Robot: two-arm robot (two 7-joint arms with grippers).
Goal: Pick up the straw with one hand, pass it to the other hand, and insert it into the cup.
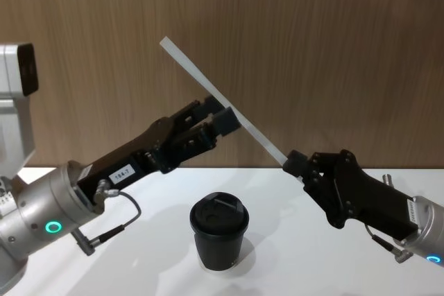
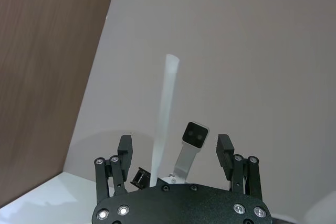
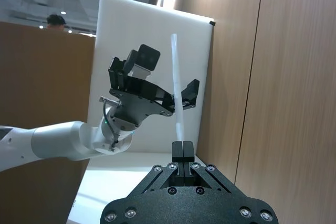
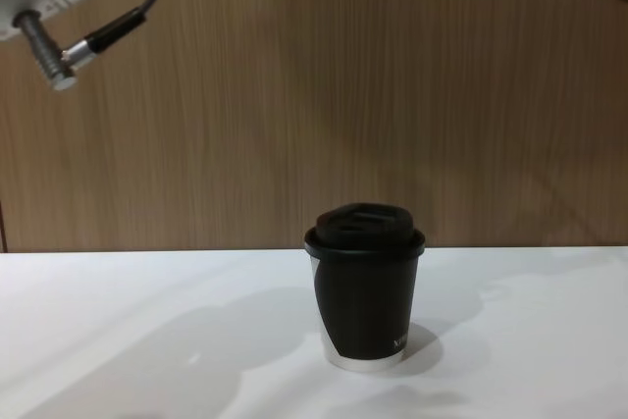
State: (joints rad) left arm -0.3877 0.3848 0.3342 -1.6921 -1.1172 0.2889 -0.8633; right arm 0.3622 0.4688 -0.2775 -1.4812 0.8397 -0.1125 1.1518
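Right hand (image 1: pixel 293 163) pinching straw (image 1: pixel 208 86) by lower end, holding it tilted high above cup (image 1: pixel 219 230) on table (image 1: pixel 298 265). Left hand (image 1: pixel 218 113) hovering, fingers spread around mid-shaft. Needs closing squarely on straw before right releases.

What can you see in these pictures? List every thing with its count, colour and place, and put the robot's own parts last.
straw: one, white, aslant in the air, higher than the cup.
cup: one, black with a black domed lid, upright on the table.
table: one, white, under the cup.
wall: one, brown wood panelling, behind the table.
left hand: one, black, raised, open around the straw's middle.
right hand: one, black, raised, shut on the straw's lower end.
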